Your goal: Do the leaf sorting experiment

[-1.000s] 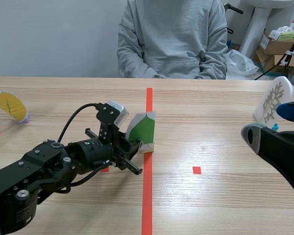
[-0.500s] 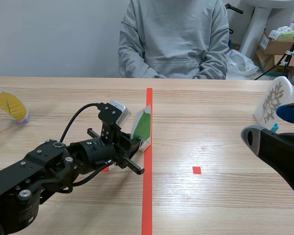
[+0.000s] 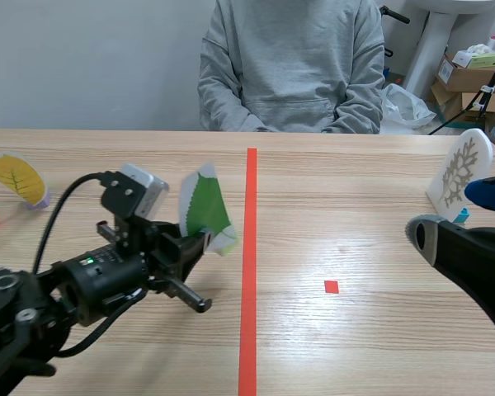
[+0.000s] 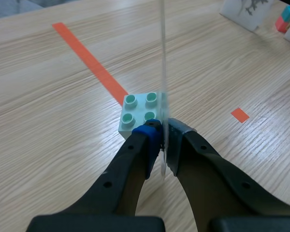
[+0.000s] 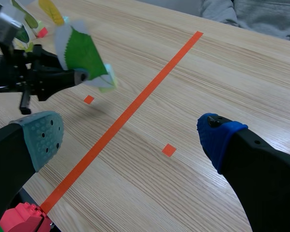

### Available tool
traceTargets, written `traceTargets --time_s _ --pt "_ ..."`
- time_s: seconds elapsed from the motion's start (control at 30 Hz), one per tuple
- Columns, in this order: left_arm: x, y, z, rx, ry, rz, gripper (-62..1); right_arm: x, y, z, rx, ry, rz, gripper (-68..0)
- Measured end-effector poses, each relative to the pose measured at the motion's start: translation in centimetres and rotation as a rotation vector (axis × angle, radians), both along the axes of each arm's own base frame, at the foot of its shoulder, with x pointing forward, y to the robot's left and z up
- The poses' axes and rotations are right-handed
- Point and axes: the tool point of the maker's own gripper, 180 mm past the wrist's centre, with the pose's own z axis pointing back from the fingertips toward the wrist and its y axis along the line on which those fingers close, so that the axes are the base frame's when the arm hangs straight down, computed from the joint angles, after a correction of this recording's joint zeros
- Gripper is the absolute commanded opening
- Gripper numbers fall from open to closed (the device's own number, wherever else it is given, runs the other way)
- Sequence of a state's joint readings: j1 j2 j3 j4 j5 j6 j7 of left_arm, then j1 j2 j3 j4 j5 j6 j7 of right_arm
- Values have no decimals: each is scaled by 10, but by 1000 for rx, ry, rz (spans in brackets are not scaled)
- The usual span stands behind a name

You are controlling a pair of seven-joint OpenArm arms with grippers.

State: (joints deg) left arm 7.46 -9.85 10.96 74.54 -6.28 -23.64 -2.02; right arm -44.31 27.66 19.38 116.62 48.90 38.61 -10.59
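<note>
The green leaf card [image 3: 205, 210] stands on a pale block [image 4: 142, 112]; the left gripper [image 3: 200, 239] is closed on the card's lower edge, holding card and block tilted just above the table [image 3: 379, 346], left of the red tape line [image 3: 249, 272]; the right gripper [image 5: 128, 137] sits well apart, fingers spread wide around nothing; a yellow leaf card [image 3: 16, 177] stands far left, a white leaf card [image 3: 460, 172] far right; a person [image 3: 290, 62] sits across the table.
</note>
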Motion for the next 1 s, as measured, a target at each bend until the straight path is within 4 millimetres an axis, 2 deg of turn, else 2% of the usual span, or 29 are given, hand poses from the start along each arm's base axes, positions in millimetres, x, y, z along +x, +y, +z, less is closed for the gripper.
traceTargets --time_s 0.13,0.2,0.27,0.57,0.73,0.83,1.0 --pt "-10 26 7 -32 6 88 -569 0 0 0 0 0 0 -113" --pt "-9 44 3 -19 19 151 -569 0 0 0 0 0 0 -113" --pt "-4 68 -4 22 38 229 -569 0 0 0 0 0 0 -113" --pt "32 186 -6 151 7 485 -569 0 0 0 0 0 0 -113" --pt "43 245 -11 201 15 593 -569 0 0 0 1 0 0 -113" --pt "45 266 -18 216 35 633 -569 0 0 0 0 0 0 -113" --pt "47 278 -27 205 46 671 -569 0 0 0 0 0 0 -113"
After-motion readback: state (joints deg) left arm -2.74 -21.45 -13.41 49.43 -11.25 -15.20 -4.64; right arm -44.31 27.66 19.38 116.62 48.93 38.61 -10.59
